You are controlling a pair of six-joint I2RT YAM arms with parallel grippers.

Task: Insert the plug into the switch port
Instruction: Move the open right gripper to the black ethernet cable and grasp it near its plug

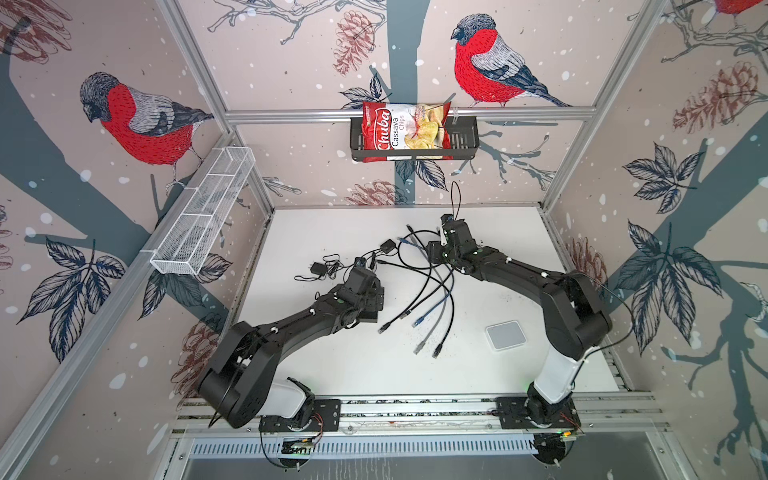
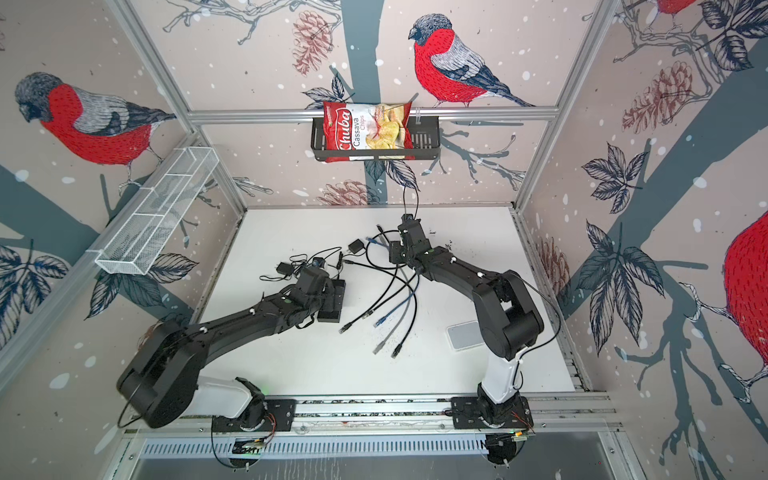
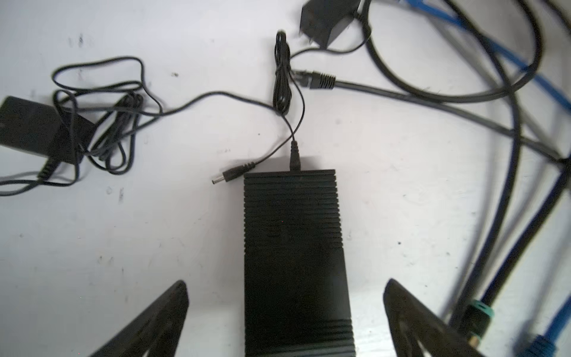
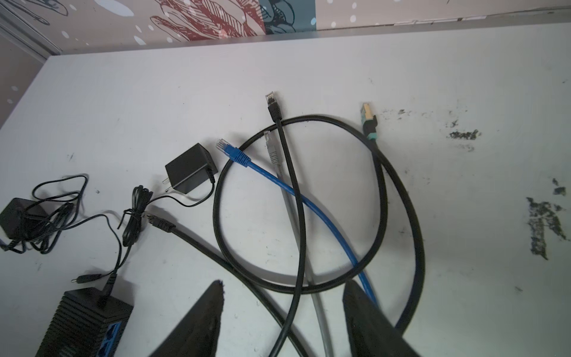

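Observation:
The black ribbed switch (image 3: pixel 296 247) lies on the white table, its blue ports (image 4: pixel 112 337) showing in the right wrist view. A thin power plug (image 3: pixel 295 157) sits in its far end. My left gripper (image 3: pixel 286 282) is open, with a finger on each side of the switch and a gap at both. My right gripper (image 4: pixel 284 282) is open low over crossing black, grey and blue network cables, gripping none. Loose plugs lie beyond it: black (image 4: pixel 273 106), blue (image 4: pixel 231 153), grey (image 4: pixel 272 151) and teal with gold (image 4: pixel 369 119). In both top views the switch (image 2: pixel 332 301) lies under the left wrist.
A loose barrel plug (image 3: pixel 231 177) lies beside the switch. Two black power adapters (image 4: pixel 190 170) (image 3: pixel 34 126) with tangled thin cords lie at the back left. A white box (image 1: pixel 505 336) sits under the right arm. More cable ends (image 1: pixel 419 322) fan toward the front.

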